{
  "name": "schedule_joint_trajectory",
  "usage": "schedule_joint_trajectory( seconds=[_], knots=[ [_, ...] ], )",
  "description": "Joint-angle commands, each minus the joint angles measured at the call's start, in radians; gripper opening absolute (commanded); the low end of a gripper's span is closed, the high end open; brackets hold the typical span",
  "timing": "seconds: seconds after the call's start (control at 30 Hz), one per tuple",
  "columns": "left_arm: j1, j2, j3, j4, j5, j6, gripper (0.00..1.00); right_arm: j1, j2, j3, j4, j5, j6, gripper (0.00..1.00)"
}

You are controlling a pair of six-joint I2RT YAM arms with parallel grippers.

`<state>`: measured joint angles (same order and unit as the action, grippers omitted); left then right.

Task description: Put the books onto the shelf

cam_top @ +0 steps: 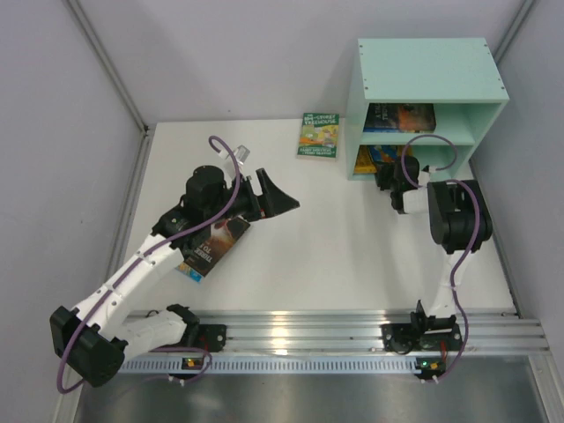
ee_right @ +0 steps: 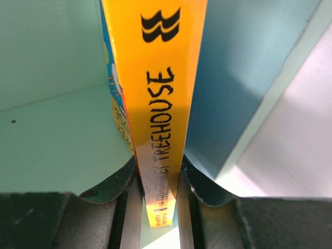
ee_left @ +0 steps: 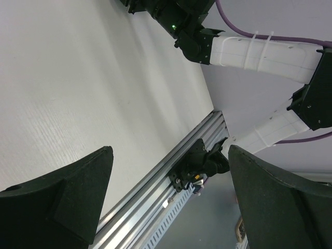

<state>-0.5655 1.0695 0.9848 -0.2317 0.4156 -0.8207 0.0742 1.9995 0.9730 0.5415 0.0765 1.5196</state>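
Entry: yellow book, spine outward, partly inside the lower compartment of the shelf; right jaws clenched on either side of its spine. Upper compartment: one dark book. On the tabletop: green book near the shelf's left side; brown book beneath the left arm; left jaws spread wide, empty. Risk, as we judge it: released before the yellow book leans on something, it may topple out; driven in askew, its corner could catch the dividing board.

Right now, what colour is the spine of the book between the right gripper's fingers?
Orange-yellow book spine with black lettering, clearest in the right wrist view.
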Motion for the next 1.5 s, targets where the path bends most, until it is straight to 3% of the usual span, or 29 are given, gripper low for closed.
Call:
schedule_joint_trajectory(
  seconds=[0.0,0.67,0.93,1.03,1.3,1.47],
  knots=[
    [-0.002,-0.003,0.005,0.063,0.017,0.0,0.97,0.039,0.041,0.032,0.14,-0.009,0.056,0.0],
    [-0.002,0.023,0.005,0.066,0.014,0.002,0.97,0.009,0.117,0.084,0.198,-0.138,-0.081,0.0],
    [-0.004,0.02,0.006,0.065,0.014,0.003,0.97,0.001,0.078,0.078,0.138,-0.156,-0.114,0.39],
    [-0.002,0.017,0.006,0.065,0.017,0.003,0.97,0.001,0.053,0.096,0.06,-0.172,-0.139,0.46],
    [-0.004,0.01,0.012,0.069,0.022,-0.018,0.97,-0.007,-0.001,0.182,-0.205,-0.196,-0.229,0.53],
    [-0.004,0.018,-0.003,0.078,0.015,-0.021,0.97,-0.01,-0.024,0.182,-0.241,-0.204,-0.237,0.53]
  ],
)
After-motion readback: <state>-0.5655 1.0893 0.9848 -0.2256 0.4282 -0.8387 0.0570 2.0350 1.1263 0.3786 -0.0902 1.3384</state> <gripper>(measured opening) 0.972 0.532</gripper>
